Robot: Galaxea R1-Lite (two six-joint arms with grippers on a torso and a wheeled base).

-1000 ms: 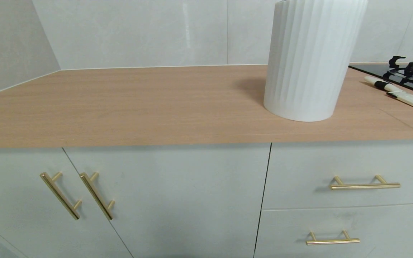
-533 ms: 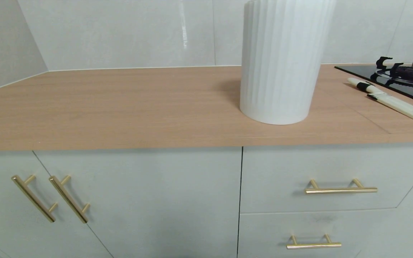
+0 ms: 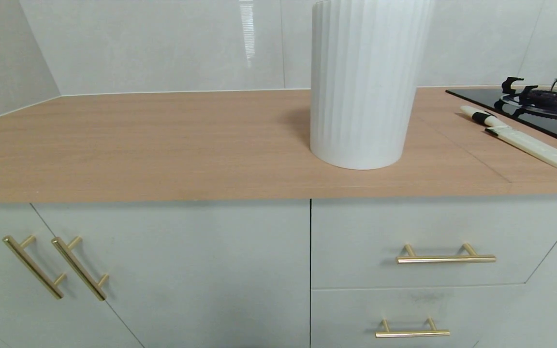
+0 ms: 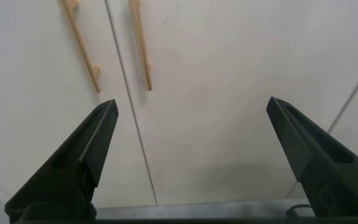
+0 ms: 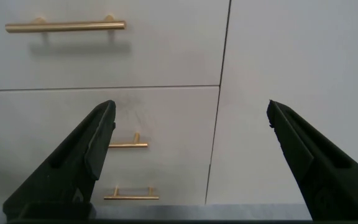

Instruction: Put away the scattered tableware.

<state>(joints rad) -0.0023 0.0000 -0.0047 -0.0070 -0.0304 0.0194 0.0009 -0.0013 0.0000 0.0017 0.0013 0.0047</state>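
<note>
A tall white ribbed container (image 3: pixel 363 82) stands on the wooden countertop (image 3: pixel 162 145), right of centre. A cream knife (image 3: pixel 520 139) with a black band on its handle lies flat on the counter at the right, beside the stove. My left gripper (image 4: pixel 191 115) hangs open in front of the cabinet doors with nothing between its fingers. My right gripper (image 5: pixel 191 118) is open too, facing the drawer fronts below the counter, and holds nothing.
A black gas stove (image 3: pixel 544 104) sits at the far right of the counter. Below are two cabinet doors with gold handles (image 3: pixel 78 268) on the left and drawers with gold handles (image 3: pixel 445 258) on the right. Tiled walls close off the back and left.
The whole head view has shifted: the camera has turned right, so the container, knife and stove sit further left in the picture. Nothing on the counter has moved.
</note>
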